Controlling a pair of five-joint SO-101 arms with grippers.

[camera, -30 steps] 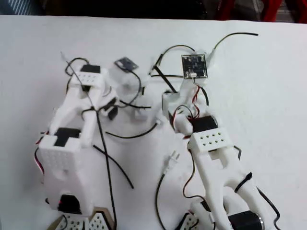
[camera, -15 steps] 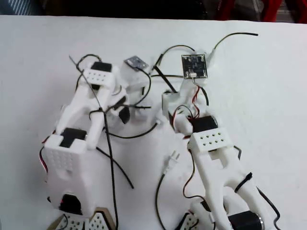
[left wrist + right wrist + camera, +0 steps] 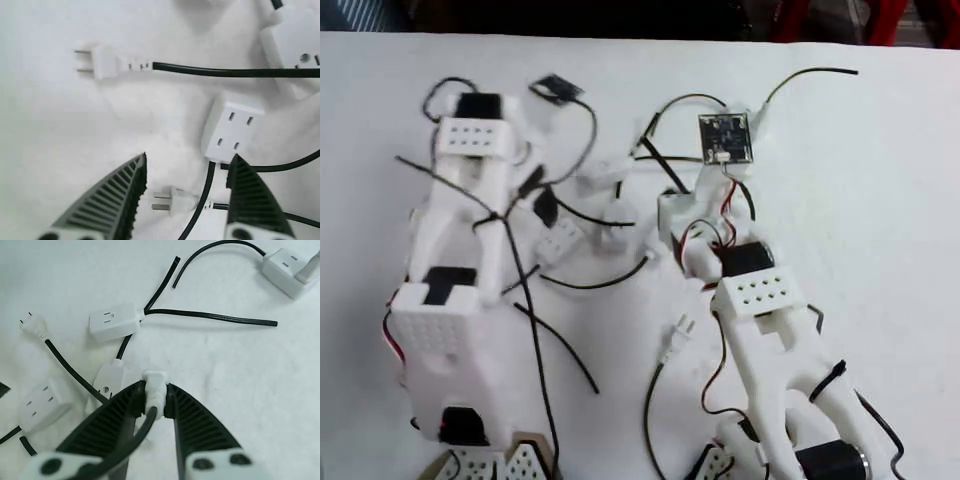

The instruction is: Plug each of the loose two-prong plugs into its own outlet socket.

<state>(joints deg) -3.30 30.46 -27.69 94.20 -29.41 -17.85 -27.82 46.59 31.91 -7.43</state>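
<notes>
The high view looks down over the table [image 3: 880, 200]; both wrist views face it closely.

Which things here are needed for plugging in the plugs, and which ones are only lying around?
For the job: held plug in the right gripper; loose plug; second loose plug; double outlet; single outlet.
Just lying about: black cable stub, free-ended; red frame beyond the table.

white plug [image 3: 100, 63], black cord [image 3: 225, 72], white socket block [image 3: 231, 127]
</notes>
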